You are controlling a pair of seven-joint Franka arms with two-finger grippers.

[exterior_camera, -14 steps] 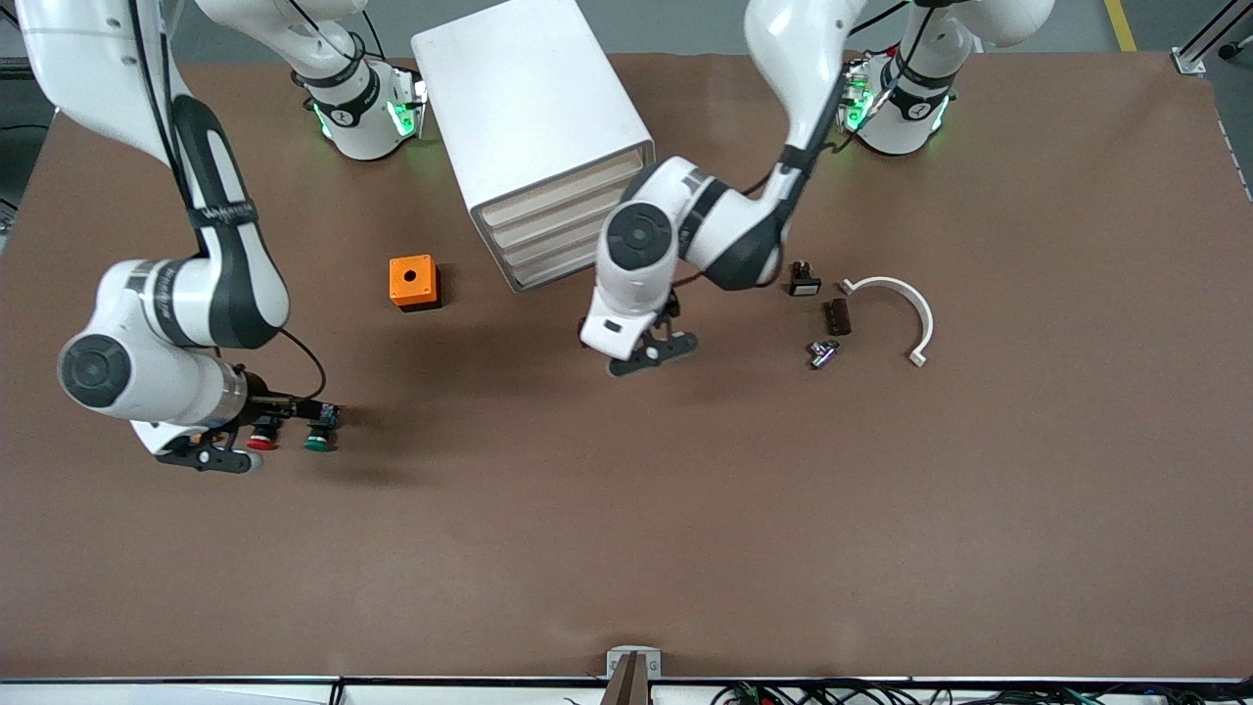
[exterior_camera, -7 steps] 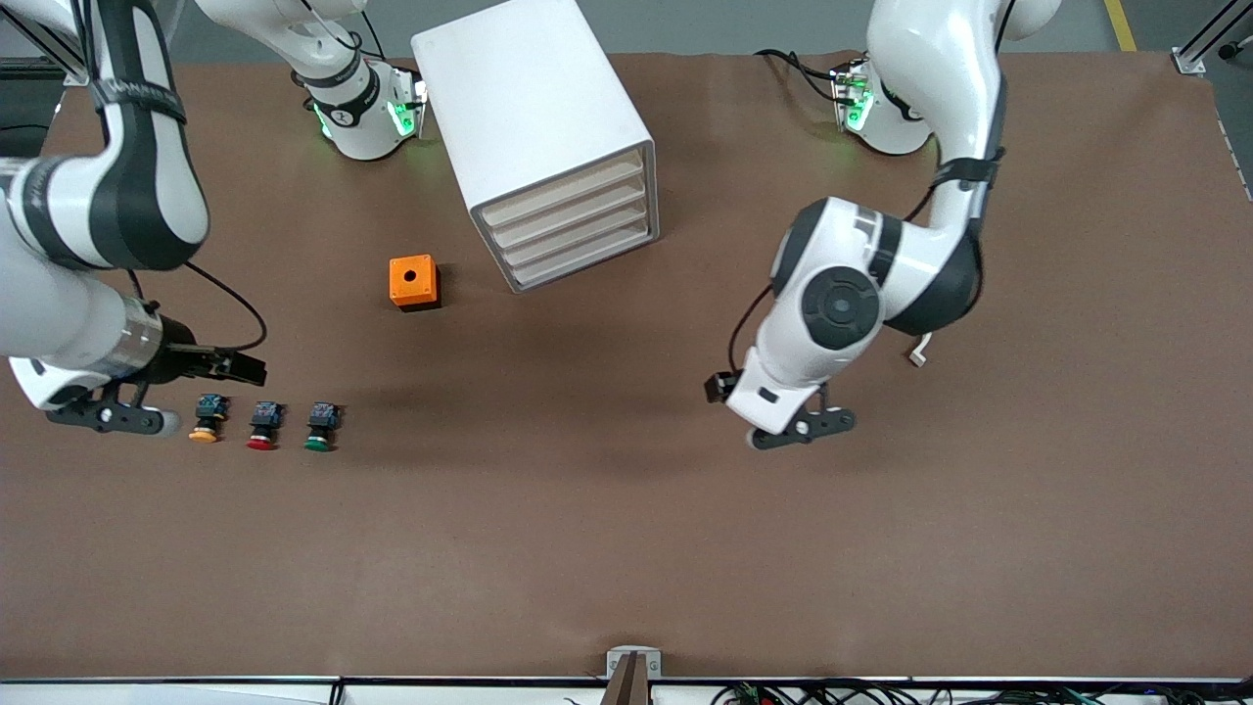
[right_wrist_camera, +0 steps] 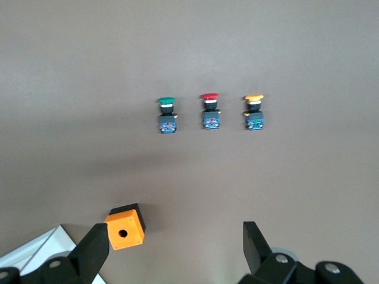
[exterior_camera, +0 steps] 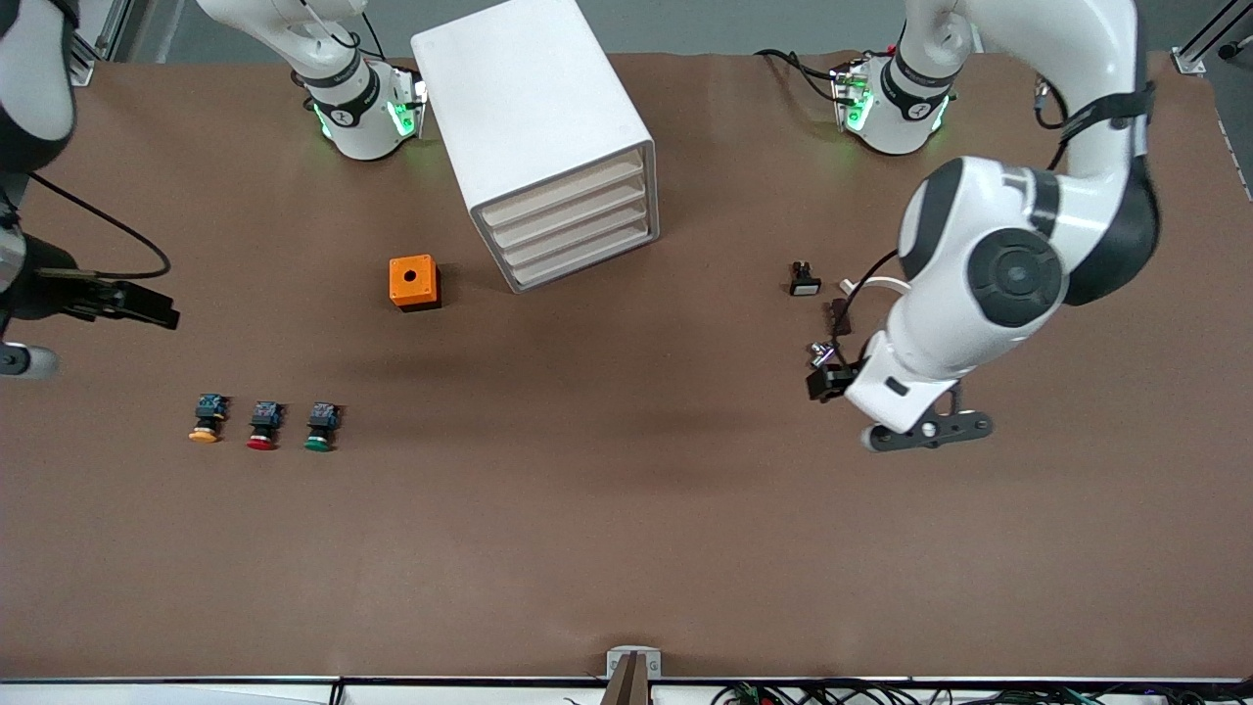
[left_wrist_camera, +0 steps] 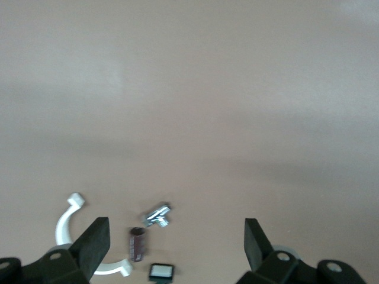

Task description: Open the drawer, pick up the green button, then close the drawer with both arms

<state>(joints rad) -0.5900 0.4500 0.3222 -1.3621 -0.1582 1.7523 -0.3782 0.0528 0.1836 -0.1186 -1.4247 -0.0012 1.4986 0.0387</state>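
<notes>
The white cabinet (exterior_camera: 533, 117) stands at the robots' side of the table, and all its cream drawer fronts (exterior_camera: 571, 227) are shut. The green button (exterior_camera: 320, 428) lies on the table beside a red-capped (exterior_camera: 261, 428) and a yellow-capped one (exterior_camera: 206, 420); it also shows in the right wrist view (right_wrist_camera: 167, 115). My right gripper (exterior_camera: 20, 360) is at the table's edge, open and empty (right_wrist_camera: 174, 248), above the buttons' area. My left gripper (exterior_camera: 925, 431) is open and empty (left_wrist_camera: 176, 242), over the table by small parts at the left arm's end.
An orange box (exterior_camera: 413, 282) with a hole sits beside the cabinet, toward the right arm's end. A black switch (exterior_camera: 804, 280), a brown piece (exterior_camera: 835, 315), a metal part (exterior_camera: 820, 351) and a white curved bracket (left_wrist_camera: 66, 228) lie near my left gripper.
My right gripper has risen away from the three buttons toward the table's edge. My left arm has swung from in front of the cabinet to the small parts. The buttons have not moved.
</notes>
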